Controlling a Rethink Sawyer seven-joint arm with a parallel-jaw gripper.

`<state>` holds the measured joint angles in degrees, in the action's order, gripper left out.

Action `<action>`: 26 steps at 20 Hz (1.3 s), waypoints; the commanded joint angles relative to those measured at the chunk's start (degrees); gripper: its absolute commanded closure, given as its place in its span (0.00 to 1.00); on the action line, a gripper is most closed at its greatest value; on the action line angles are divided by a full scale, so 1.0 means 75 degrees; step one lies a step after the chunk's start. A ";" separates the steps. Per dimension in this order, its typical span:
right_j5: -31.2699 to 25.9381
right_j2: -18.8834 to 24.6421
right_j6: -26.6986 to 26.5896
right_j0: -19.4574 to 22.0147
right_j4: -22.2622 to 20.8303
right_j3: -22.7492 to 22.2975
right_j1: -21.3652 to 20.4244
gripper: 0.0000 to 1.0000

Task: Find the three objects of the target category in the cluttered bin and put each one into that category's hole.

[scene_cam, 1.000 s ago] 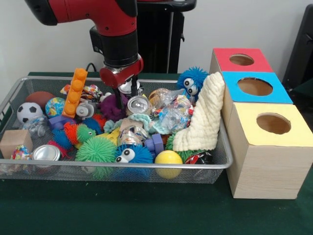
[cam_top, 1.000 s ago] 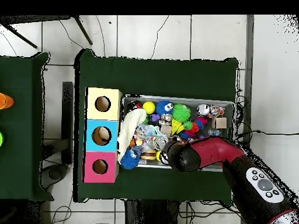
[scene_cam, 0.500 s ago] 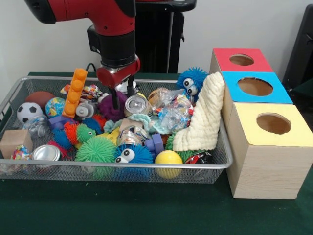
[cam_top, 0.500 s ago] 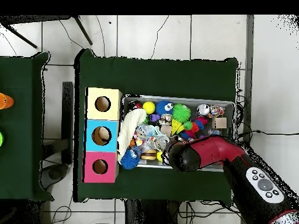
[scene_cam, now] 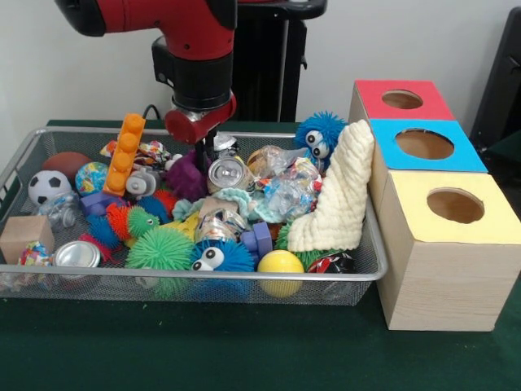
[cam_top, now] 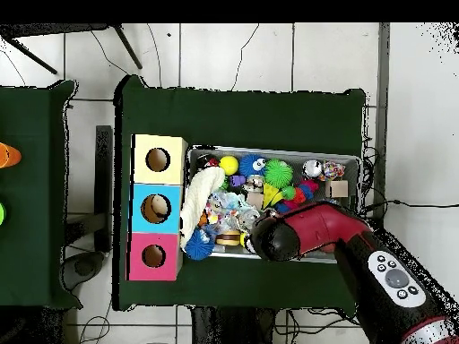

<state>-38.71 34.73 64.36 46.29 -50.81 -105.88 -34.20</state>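
The arm [scene_cam: 175, 20] is showing glossy red shells along its upper run in the front view, filling the upper left of the frame. Below them a black cylindrical wrist section [scene_cam: 195, 77] is sitting above a rounded red collar [scene_cam: 199, 120] with a thin silvery ring at its upper edge. Dark, slim fingers [scene_cam: 210, 152] are hanging under the collar. In the overhead view the arm [cam_top: 309, 235] is appearing at the lower right as a thick red tube ending in a black round cap [cam_top: 269, 238], and a dark grey link [cam_top: 394, 282] with a cluster of small pale buttons is running toward the corner.
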 commanded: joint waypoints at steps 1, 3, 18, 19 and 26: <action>-0.0936 -0.0224 -0.1867 -0.0079 -0.0776 0.0630 0.0014 1.00; -0.0975 -0.0228 -0.1703 -0.0095 -0.0705 0.0573 -0.0057 1.00; -0.1827 0.0756 -0.2328 0.0354 0.0756 0.0242 -0.1395 1.00; -0.1895 0.0925 -0.2404 0.0435 0.0959 0.0253 -0.1499 1.00; -0.2296 0.1413 -0.2723 0.0654 0.1228 0.0405 -0.1636 1.00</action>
<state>-48.09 39.09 64.36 49.90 -43.91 -105.80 -43.66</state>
